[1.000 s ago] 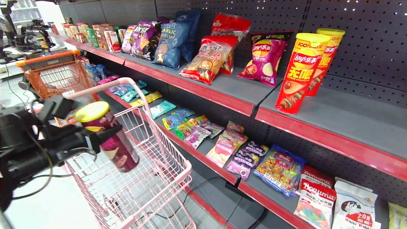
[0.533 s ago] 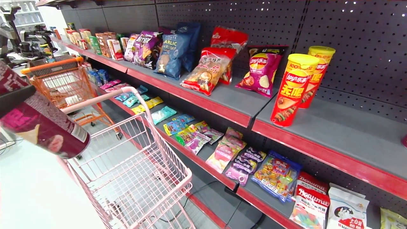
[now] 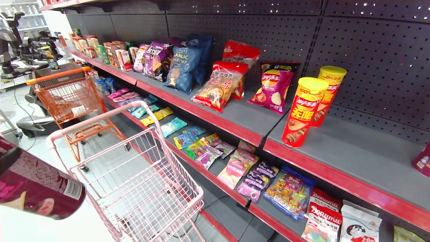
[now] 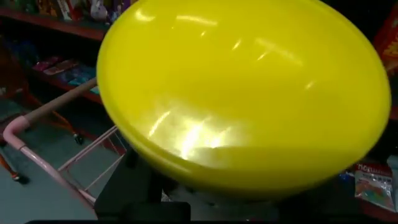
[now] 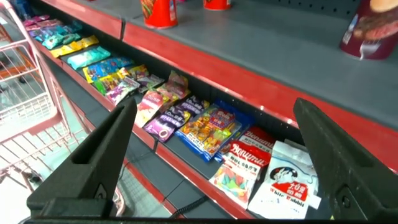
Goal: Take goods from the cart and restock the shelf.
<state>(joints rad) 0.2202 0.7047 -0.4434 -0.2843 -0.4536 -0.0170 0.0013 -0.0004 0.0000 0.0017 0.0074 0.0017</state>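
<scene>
Maroon can [image 3: 37, 191] with its yellow lid [image 4: 242, 93] hangs tilted in the left end effector [image 3: 6, 158], which grips it. The pink cart [image 3: 100, 118] stands between the can and the shelf [image 3: 352, 151]. On the grey shelf board are two red cans [image 3: 302, 114], chip bags [image 3: 218, 87] and, far right, another maroon can [image 3: 422, 161]. The right end effector [image 5: 216, 112] is spread wide above the candy packets [image 5: 205, 127] on the lower shelf. An orange cart [image 3: 57, 75] stands behind.

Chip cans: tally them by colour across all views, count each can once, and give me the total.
Red cans: 2, standing on the shelf
Maroon cans: 2, one at the shelf's right end, one held up at the left
Total: 4
</scene>
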